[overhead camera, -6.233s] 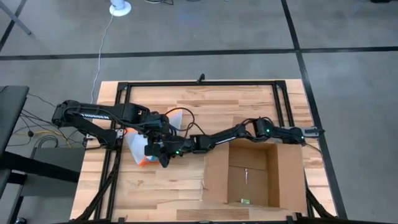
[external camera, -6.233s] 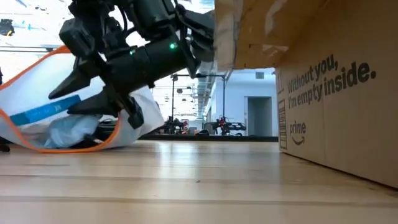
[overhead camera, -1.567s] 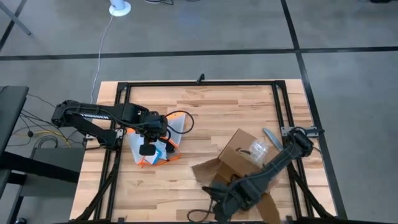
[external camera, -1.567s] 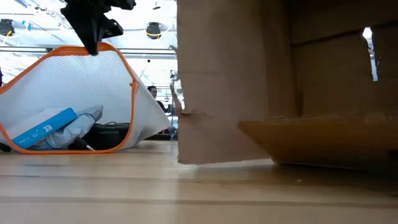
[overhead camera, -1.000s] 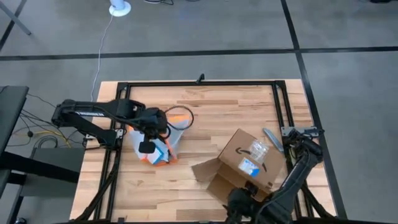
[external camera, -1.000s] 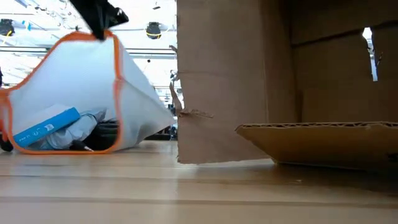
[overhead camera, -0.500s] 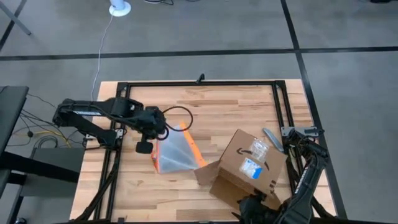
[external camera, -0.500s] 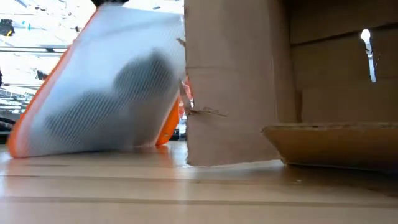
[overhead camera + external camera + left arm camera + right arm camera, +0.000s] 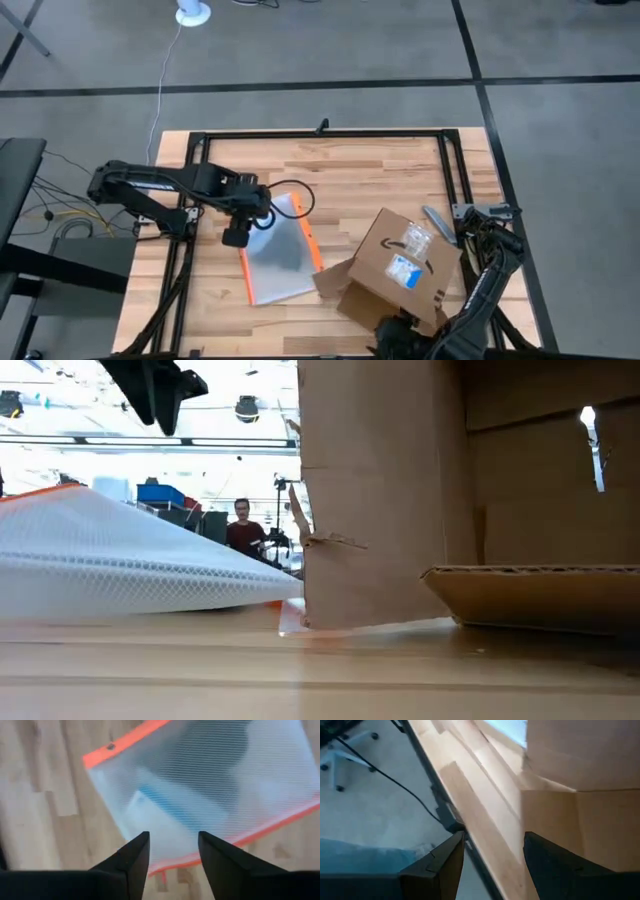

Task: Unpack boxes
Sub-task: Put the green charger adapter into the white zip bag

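The brown cardboard box (image 9: 400, 262) lies turned over at the table's near right, its taped and labelled side up and its flaps spread on the wood; it fills the right of the low view (image 9: 380, 490). A clear pouch with orange edges (image 9: 278, 250) lies flat left of it, its right corner at the box's flap. My left gripper (image 9: 235, 238) hangs open above the pouch's left edge (image 9: 172, 855), clear of it. My right gripper (image 9: 494, 860) is open at the table's near edge, beside the box's near flap (image 9: 570, 830).
A black metal frame (image 9: 320, 133) runs around the table. A grey object (image 9: 436, 220) lies at the right rail, far side of the box. A black cable loop (image 9: 296, 192) of my left arm hangs over the pouch's far end. A person (image 9: 240, 525) stands in the room behind.
The pouch, which stood upright under my left gripper, has tipped toward the table's near right and fallen flat against the box's flap. My left gripper has let go of it and stays above its left edge. My right arm has drawn back toward the near right corner.
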